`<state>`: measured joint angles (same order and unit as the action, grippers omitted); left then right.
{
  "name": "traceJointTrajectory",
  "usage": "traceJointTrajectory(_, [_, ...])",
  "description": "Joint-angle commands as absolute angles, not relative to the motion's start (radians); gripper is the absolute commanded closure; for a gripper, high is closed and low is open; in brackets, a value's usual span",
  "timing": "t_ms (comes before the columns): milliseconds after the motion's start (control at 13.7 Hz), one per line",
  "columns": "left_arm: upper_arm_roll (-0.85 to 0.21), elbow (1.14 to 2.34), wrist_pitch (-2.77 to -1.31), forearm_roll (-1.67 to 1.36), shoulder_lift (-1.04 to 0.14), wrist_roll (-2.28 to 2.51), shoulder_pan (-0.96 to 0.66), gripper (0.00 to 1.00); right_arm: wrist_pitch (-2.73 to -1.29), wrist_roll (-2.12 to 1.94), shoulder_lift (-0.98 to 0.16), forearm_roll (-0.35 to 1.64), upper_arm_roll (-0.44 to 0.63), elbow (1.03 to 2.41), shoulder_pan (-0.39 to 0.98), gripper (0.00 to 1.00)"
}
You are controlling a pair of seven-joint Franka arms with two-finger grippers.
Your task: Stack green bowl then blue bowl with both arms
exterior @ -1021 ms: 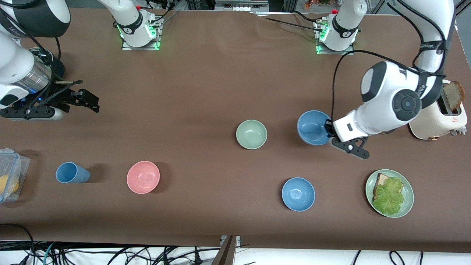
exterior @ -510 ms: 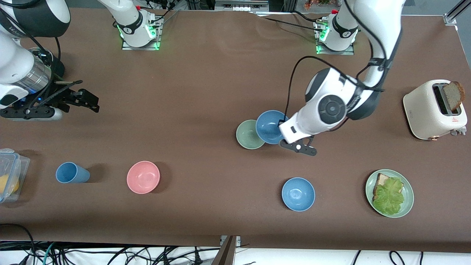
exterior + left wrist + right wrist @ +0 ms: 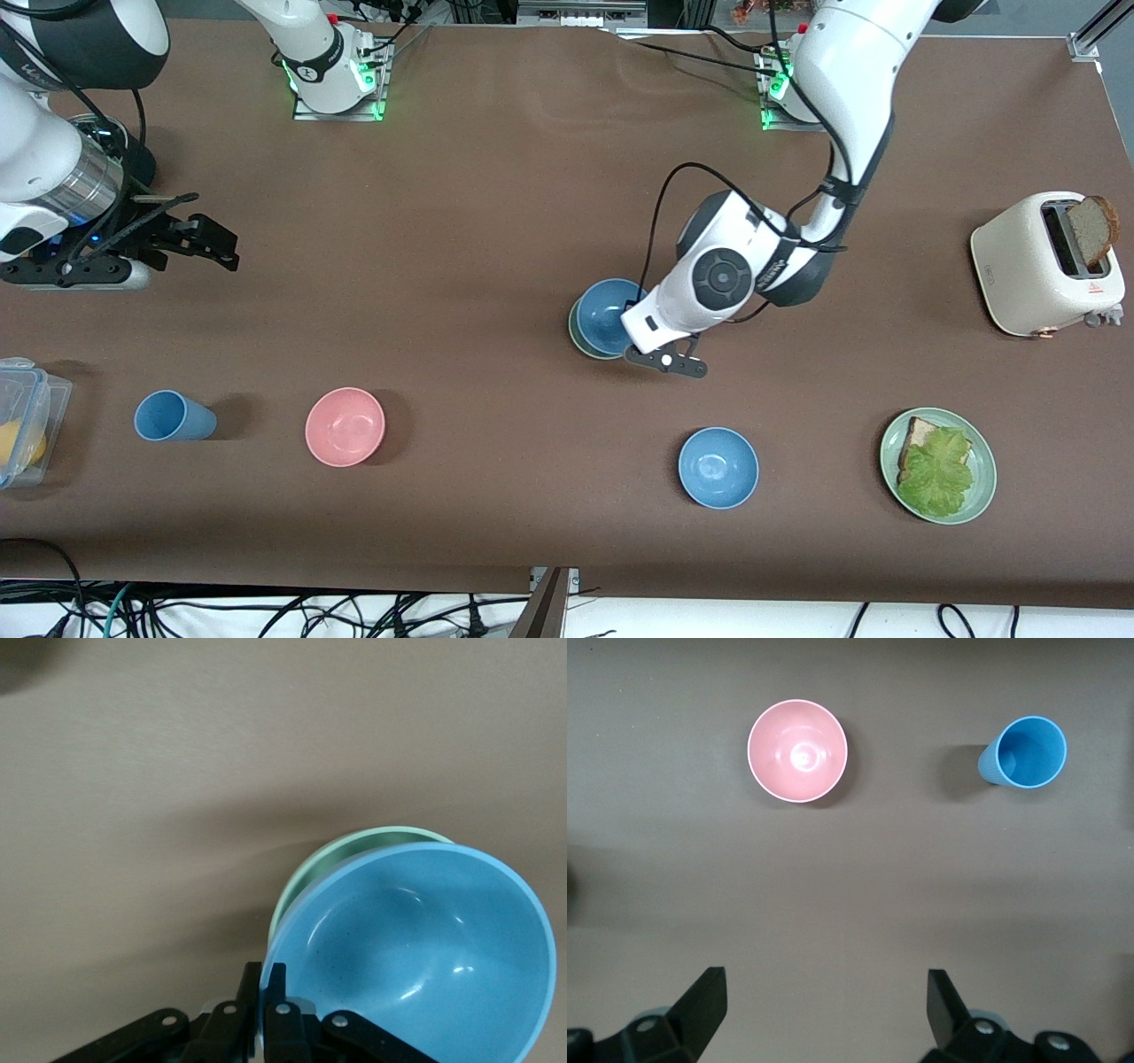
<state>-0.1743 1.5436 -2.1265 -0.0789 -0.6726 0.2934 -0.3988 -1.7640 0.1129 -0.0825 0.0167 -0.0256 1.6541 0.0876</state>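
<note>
The left gripper [image 3: 640, 339] is holding the small round matte steel-blue bowl [image 3: 608, 315] by its rim, fingers [image 3: 266, 999] pinched together on the thin wall. It is carrying the blue bowl over the small round pale mint-green matte bowl [image 3: 578, 336], which is sitting mid-table with only an edge crescent showing. Whether the two bowls are touching cannot be told.

The right gripper [image 3: 824, 1005] is waiting over the right arm's end of the table, fingers spread apart and holding nothing.

Handling judgement: both bowls are looking light, rigid and smooth-walled, so a rim pinch is suiting them, though the held bowl is likely tilting under its own weight. Centre it before release.

No legible brand or label is showing on either bowl.
</note>
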Motion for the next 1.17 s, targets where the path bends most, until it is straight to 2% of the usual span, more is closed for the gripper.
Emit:
traceJointTrajectory(0, [-0.161,1.514,-2.118,-0.055,-0.683,0.311,-0.42,1.0,-1.756,0.098,-0.086,0.028,-0.032,1.637,0.078,0.0])
traceJointTrajectory(146, [-0.161,1.514,-2.12,-0.055,-0.692,0.313,-0.426,1.0,-1.756,0.098,-0.089,0.028,-0.032,1.637,0.078,0.0])
traceJointTrajectory(219, [-0.161,1.514,-2.121,-0.055,-0.693,0.313,-0.429,0.63,-1.758,0.098,-0.089,0.028,-0.032,1.637,0.078,0.0])
traceJointTrajectory(292, [-0.161,1.513,-2.12,-0.055,-0.693,0.31,-0.426,0.01,-1.758,0.098,-0.089,0.028,-0.032,1.637,0.078,0.0])
traceJointTrajectory(583, [-0.15,1.508,-2.085,-0.055,-0.628,0.305,-0.394,0.0,-1.758,0.098,-0.091,0.028,-0.032,1.637,0.078,0.0])
traceJointTrajectory(1094, [-0.118,1.497,-1.745,-0.054,-0.373,0.302,-0.247,0.0,-1.758,0.1,-0.091,0.028,-0.032,1.637,0.077,0.0])
